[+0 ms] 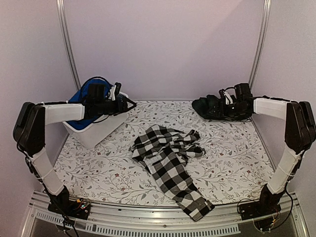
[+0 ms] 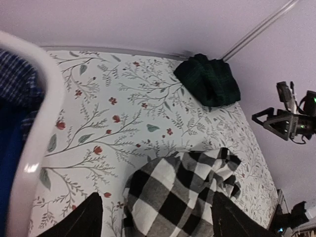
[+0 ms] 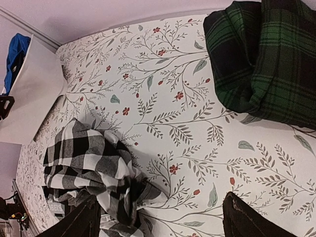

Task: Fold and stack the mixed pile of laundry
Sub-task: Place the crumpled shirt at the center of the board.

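Observation:
A black-and-white checked shirt point(image 1: 170, 158) lies crumpled and stretched out mid-table, running toward the front edge. A dark green-navy tartan garment point(image 1: 200, 105) sits bunched at the back right. A bright blue garment point(image 1: 80, 96) fills the tilted white tub point(image 1: 94, 132) at the back left. My left gripper point(image 1: 126, 102) hovers open at the tub's rim, holding nothing; in its wrist view the checked shirt point(image 2: 173, 197) shows far below between its fingers point(image 2: 84, 219). My right gripper point(image 1: 217, 109) hangs open beside the tartan garment point(image 3: 261, 59), with tablecloth and the checked shirt's edge showing between its fingers point(image 3: 244, 217).
The table carries a floral cloth point(image 1: 232, 153). Metal frame posts point(image 1: 66, 44) rise at both back corners, in front of pale walls. The tub's white rim point(image 2: 39, 123) stands close on the left of the left wrist view.

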Robot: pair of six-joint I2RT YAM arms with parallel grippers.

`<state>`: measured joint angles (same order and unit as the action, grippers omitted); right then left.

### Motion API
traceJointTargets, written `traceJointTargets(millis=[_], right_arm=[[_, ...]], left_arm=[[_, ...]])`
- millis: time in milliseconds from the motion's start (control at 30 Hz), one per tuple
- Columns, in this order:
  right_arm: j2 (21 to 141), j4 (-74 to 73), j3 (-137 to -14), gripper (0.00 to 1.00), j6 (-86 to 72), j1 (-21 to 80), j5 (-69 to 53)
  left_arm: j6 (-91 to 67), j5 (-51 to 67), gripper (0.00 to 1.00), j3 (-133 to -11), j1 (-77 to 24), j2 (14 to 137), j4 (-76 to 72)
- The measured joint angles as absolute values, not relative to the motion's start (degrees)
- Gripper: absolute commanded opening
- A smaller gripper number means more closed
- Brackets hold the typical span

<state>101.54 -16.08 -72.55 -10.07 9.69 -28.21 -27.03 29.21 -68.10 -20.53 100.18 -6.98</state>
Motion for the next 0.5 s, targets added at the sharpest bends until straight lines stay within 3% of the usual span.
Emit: traceJointTargets(millis=[167, 500], right_arm=[[100.7, -15.4, -69.3, 0.83, -8.9, 11.4, -30.2], [100.1, -13.9, -61.8, 0.82, -8.3, 17.3, -33.5]], left_arm=[[-24.1, 21.5, 0.77, -66.3, -21.2, 96.5, -1.8], [-8.0, 11.1, 0.81, -66.1, -45.0, 95.0, 9.1]])
